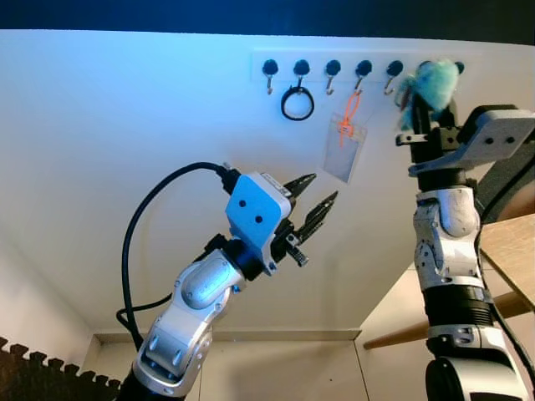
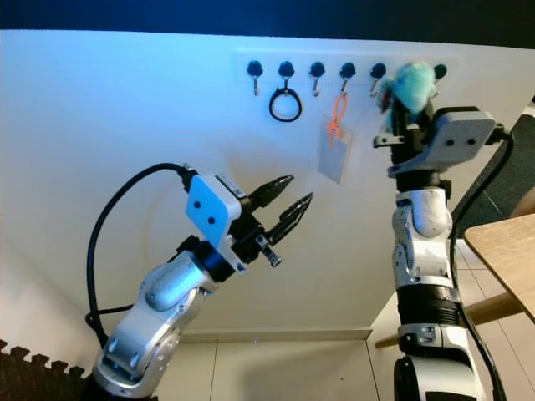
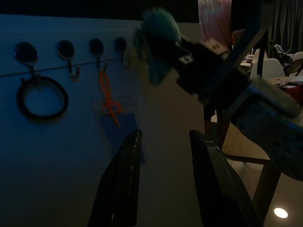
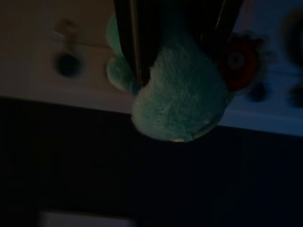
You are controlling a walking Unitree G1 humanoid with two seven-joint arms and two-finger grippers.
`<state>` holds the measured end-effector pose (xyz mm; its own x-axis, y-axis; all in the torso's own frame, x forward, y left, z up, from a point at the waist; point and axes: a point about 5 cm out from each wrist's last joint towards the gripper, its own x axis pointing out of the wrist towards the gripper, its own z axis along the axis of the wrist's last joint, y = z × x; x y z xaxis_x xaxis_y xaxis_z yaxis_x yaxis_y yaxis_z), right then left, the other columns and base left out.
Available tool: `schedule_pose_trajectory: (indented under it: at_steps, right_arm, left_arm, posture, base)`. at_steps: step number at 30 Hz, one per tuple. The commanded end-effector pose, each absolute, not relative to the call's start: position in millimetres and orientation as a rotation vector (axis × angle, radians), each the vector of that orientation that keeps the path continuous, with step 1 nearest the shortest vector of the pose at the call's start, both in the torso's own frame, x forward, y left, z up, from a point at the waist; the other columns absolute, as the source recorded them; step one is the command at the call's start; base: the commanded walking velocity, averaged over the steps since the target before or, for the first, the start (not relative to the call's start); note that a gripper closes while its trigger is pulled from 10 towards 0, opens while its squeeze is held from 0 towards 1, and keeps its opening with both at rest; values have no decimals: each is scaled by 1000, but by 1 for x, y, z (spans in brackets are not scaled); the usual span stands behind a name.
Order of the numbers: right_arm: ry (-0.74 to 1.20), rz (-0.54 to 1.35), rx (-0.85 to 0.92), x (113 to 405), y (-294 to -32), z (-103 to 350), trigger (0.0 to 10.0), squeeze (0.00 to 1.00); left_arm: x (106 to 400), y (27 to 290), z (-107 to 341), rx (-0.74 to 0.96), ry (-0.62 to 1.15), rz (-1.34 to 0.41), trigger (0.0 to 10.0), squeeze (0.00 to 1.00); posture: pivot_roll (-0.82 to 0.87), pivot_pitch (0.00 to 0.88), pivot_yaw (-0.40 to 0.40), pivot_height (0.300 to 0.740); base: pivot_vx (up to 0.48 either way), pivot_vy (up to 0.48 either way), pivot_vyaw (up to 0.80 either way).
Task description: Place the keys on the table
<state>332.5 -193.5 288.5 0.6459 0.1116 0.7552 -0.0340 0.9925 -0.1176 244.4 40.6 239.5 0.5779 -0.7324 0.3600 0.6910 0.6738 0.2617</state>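
Right tool [image 1: 428, 117] up high at hook rack [image 1: 359, 65] on white wall, fingers closed around fluffy teal keys toy [image 1: 436, 83]. Keys toy at right end of rack, just beside last hooks. Left tool [image 1: 311, 205] raised in mid air, fingers a little apart, holding nothing. Black ring [image 1: 298, 104] and clear badge on orange cord [image 1: 345, 144] hang from hooks. Wooden desk [image 1: 512, 251] low at right, well apart from keys toy.

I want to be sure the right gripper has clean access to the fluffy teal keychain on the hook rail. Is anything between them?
Nothing visible does. The right gripper is already up at the hook rail, its fingers straddling the fluffy teal keychain. The orange lanyard badge and black ring hang on hooks further left, apart from it.
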Motion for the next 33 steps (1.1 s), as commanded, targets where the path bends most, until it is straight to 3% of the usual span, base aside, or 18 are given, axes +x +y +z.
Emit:
schedule_pose_trajectory:
  at_steps: [1, 14, 19, 21, 25, 30, 31, 33]
  right_arm:
    - [-863, 100, -107, 330, -190, 284, 0, 0]
    - [-868, 14, -66, 304, -190, 262, 0, 0]
    - [-784, 27, -61, 285, -184, 231, 0, 0]
    - [-692, 63, -82, 270, -179, 199, 0, 0]
    - [-599, 83, -99, 263, -178, 173, 0, 0]
    - [-237, 16, -111, 262, -192, 96, 0, 0]
    - [-237, 16, -111, 262, -192, 96, 0, 0]
    - [29, -72, -52, 266, -206, 47, 0, 0]
  left_arm:
    - [245, 40, 233, 117, -435, -844, 10000, 0]
    - [242, 47, 224, 142, -411, -844, 10000, 0]
    - [243, 66, 211, 115, -377, -785, 10000, 0]
    - [246, 88, 195, 87, -338, -668, 10000, 0]
    - [251, 103, 178, 115, -283, -577, 10000, 0]
    - [261, 150, 98, 155, 61, -272, 10000, 0]
    - [261, 150, 98, 155, 61, -272, 10000, 0]
    - [249, 189, 36, 106, 350, -30, 10000, 0]
  posture:
    - [51, 99, -19, 740]
    - [53, 97, -25, 740]
    - [51, 100, -20, 740]
    - [47, 104, -14, 740]
    - [44, 106, -12, 740]
    - [37, 104, -10, 740]
    - [37, 104, -10, 740]
    - [30, 101, -6, 740]
  base:
    - [0, 0, 0]
    - [0, 0, 0]
    - [0, 0, 0]
    - [0, 0, 0]
    - [0, 0, 0]
    - [0, 0, 0]
    - [0, 0, 0]
    - [0, 0, 0]
